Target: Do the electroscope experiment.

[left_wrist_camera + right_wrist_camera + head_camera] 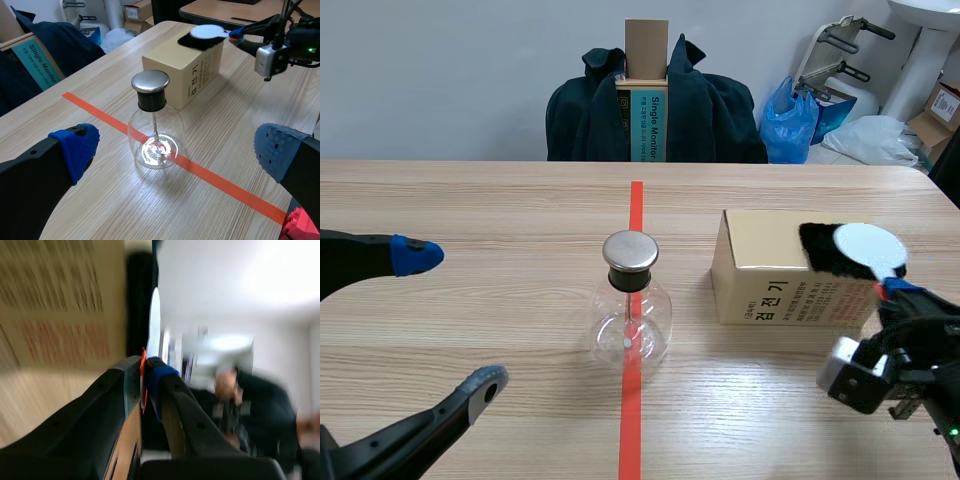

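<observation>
- Electroscope: one glass flask with a metal cap, upright on the tape line, about midway between the left and right edges of the surface. Judged to be set centrally so that either arm can reach the cap.
- Box: one, cardboard, just right of the flask and apart from it, toward the right edge. Appears to serve as a raised rubbing stand.
- Fur: one black patch on the box top, at its right end.
- Disc: one, white, lying against the fur. The contact suggests it is being charged by rubbing before it is brought to the cap.
- Right hand: one, at the box's right end, closed tight on a thin orange-red handle of the disc. Gripping the handle keeps the pads off the disc face, probably to preserve the charge.
- Left hand: one, near the left edge, fingers wide apart, holding nothing. It faces the flask from a distance, likely waiting clear of the cap.
- Count: one electroscope, one box, one fur, one disc, two hands.
</observation>
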Available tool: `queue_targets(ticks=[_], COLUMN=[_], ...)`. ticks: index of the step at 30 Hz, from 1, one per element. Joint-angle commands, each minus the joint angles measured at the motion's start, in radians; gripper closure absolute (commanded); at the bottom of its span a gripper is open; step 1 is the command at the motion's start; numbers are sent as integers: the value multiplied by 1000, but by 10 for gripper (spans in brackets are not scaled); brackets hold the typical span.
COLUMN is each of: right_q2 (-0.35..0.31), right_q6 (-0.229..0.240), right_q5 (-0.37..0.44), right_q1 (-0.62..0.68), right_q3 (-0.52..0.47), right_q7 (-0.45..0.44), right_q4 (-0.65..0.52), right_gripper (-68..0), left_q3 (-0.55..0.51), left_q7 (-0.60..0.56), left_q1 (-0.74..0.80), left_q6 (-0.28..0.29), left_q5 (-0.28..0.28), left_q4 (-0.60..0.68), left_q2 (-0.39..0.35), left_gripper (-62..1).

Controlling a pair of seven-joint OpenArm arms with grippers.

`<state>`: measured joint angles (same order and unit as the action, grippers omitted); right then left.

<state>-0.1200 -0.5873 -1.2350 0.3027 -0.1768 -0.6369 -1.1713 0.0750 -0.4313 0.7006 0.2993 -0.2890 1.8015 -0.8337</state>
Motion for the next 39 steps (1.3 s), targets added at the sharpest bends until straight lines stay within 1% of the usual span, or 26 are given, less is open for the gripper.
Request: queue_targets(ticks=[1,2,5,6,7,8,10,11,12,15,16,17,19,21,22,23,25,26,27,30,31,32,35,36,37,39], right_q2=[2,4,9,9,6,3,4,4,6,12,11,7,7,9,10,13,12,10,6,5,8,13,15,12,6,7], right_q6=[-7,-9,-10,3,24,36,38,37,33,33,41,54,84,84,66,51,49,50,59,65,64,62,60,69,83,88], right_q5=[4,5,5,5,2,-7,-12,-12,-12,-11,-11,-12,-16,-16,-16,-16,-15,-15,-16,-16,-16,-16,-15,-15,-15,-16], right_q1=[-3,-3,2,2,2,1,-1,-1,0,3,5,5,5,5,5,5,5,5,5,5,5,5,5,5,5,5], right_q3=[22,22,4,-2,-5,-3,8,16,20,18,18,19,26,37,39,39,26,15,7,16,23,25,24,24,23,24], right_q7=[-13,19,264,285,251,186,50,23,39,259,291,272,132,39,53,107,234,261,243,66,45,66,261,283,264,138], right_q4=[-23,-24,-23,-23,-23,-23,-24,-24,-24,-24,-24,-24,-24,-24,-26,-29,-29,-29,-29,-29,-29,-31,-32,-32,-32,-32], right_gripper=[-8,-8,-8,-8,-8,-8,-8,-8,-8,-8,-8,-8,-8,-8,-8,-8,-8,-8,-8,-8,-8,-8,-8,-8,-8,-8], left_q3=[-10,-10,-10,-10,-10,-10,-10,-10,-10,-10,-10,-10,-10,-10,-10,-10,-10,-10,-10,-10,-10,-10,-10,-10,-10,-10], left_q7=[-14,-14,-14,-15,-19,-21,-21,-21,-21,-18,-17,-17,-17,-17,-17,-17,-17,-16,-16,-14,-14,-14,-14,-14,-14,-14], left_q1=[-6,-6,-6,-6,-6,-6,-6,-6,-6,-6,-6,-6,-6,-6,-6,-6,-6,-6,-6,-6,-6,-6,-6,-6,-6,-6], left_q6=[1,1,1,1,1,1,1,1,1,1,1,1,1,1,0,0,0,0,0,0,0,0,0,0,0,0], left_q5=[-7,-7,-7,-7,-7,-7,-7,-7,-7,-7,-7,-7,-6,-6,-6,-6,-6,-6,-6,-7,-7,-7,-7,-7,-7,-7], left_q4=[6,6,6,6,6,6,6,6,6,6,6,6,6,6,6,6,6,6,6,6,6,6,6,6,6,6], left_q2=[7,7,7,7,7,7,7,7,7,7,7,7,7,7,7,7,7,7,7,7,7,7,7,7,7,7], left_gripper=[-623,-623,-623,-623,-623,-623,-623,-623,-623,-623,-623,-623,-623,-623,-623,-623,-623,-623,-623,-623,-623,-623,-623,-623,-623,-623])
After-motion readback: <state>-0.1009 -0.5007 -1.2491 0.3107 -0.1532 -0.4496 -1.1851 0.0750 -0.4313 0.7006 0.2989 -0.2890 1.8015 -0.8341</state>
